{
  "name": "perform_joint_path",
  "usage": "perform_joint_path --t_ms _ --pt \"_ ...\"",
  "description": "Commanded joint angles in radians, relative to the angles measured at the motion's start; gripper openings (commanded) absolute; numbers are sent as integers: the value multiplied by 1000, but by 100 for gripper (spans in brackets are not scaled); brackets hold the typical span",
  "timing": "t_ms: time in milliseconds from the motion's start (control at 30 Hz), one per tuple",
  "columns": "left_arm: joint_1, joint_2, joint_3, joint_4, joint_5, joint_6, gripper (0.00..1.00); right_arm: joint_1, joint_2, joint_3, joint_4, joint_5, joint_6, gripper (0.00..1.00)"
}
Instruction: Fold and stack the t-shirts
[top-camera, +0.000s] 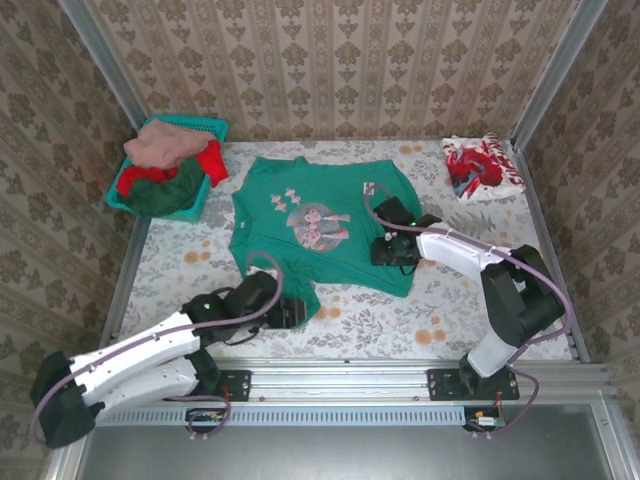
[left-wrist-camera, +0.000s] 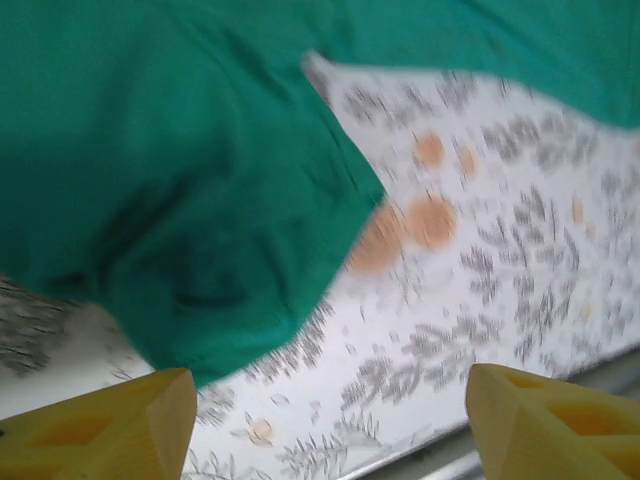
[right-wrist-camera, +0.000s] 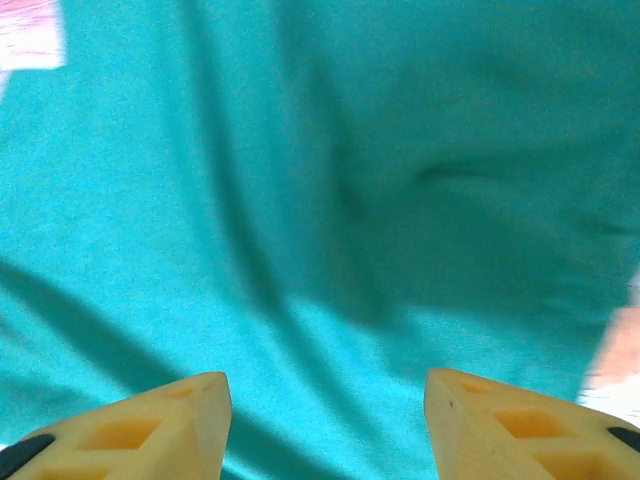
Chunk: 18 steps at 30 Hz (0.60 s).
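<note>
A teal-green t-shirt (top-camera: 320, 225) with a pale chest print lies spread face up in the middle of the table. My left gripper (top-camera: 297, 312) hovers at its near-left hem corner. In the left wrist view that gripper (left-wrist-camera: 330, 430) is open, with bare tablecloth between the yellow fingers (left-wrist-camera: 110, 425) and the shirt's corner (left-wrist-camera: 180, 180) just ahead. My right gripper (top-camera: 380, 250) hovers over the shirt's right side. In the right wrist view it (right-wrist-camera: 328, 420) is open above wrinkled teal cloth (right-wrist-camera: 320, 180), holding nothing. A folded red-and-white t-shirt (top-camera: 483, 167) lies at the back right.
A teal mesh basket (top-camera: 200, 124) at the back left holds salmon-pink (top-camera: 160, 143), red (top-camera: 212, 160) and dark green (top-camera: 165, 195) shirts. The flowered tablecloth (top-camera: 450, 320) is bare at the near right. Metal rails and wallpapered walls close in the table.
</note>
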<state>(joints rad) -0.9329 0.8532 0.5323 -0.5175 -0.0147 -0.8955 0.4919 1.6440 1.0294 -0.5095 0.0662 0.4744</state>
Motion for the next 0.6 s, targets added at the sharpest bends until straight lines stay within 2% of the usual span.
perform_joint_path --t_ms 0,67,133,233,367,500,567 --pt "201 40 3 8 61 77 79 31 64 5 38 -31 47 55" --pt "303 121 56 21 74 150 80 30 82 -10 36 -12 59 55" --pt "355 206 123 -3 25 204 80 14 80 -36 22 5 72 55" --pt "432 314 169 41 44 257 81 -55 65 -80 -19 15 87 56" --pt "503 421 198 69 50 304 81 -144 -10 -155 26 -83 84 56" --pt "539 519 257 94 71 363 82 -165 -27 -112 -67 18 48 57" --pt "539 594 327 61 63 395 82 -207 -38 -96 -92 27 15 58"
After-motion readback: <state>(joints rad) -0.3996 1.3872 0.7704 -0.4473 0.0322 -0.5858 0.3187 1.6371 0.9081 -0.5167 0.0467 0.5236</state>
